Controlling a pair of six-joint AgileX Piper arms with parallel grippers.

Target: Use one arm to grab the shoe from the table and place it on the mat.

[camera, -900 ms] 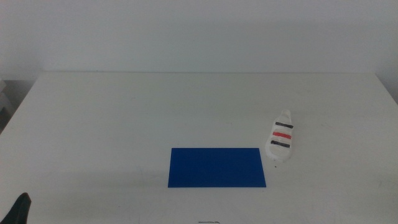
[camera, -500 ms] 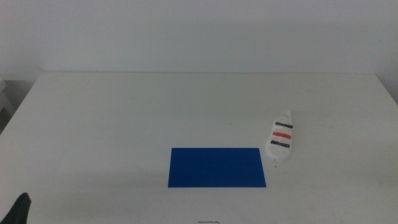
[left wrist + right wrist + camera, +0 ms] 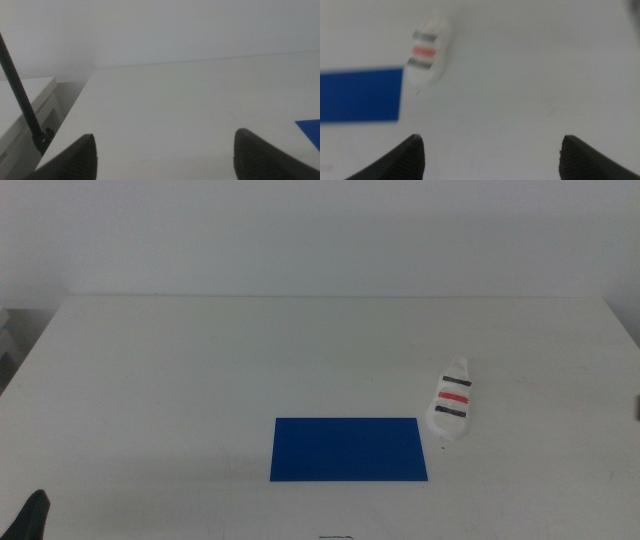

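Two hands are in play, and neither holds anything: the right hand has its jaws spread wide above the bench, with the shoe ahead of it, while the left hand, also spread wide, waits low at the near left corner. The shoe lies on the bench just beside the right end of the mat, close to its far corner but seemingly not on it.

One risk is the angle: the shoe lies slightly slanted, so jaws that come down out of line with its sides may nudge it and turn it instead of closing across it. Another is the mat, which is thin and so near that a jaw lowered on that side may catch its edge and drag it. The right wrist view is blurred, which makes the jaws hard to place against the shoe. A pinch on the straps alone may let the shoe swing or slip.

The shoe is a small white sandal with a thick sole, two black straps and a red one between them
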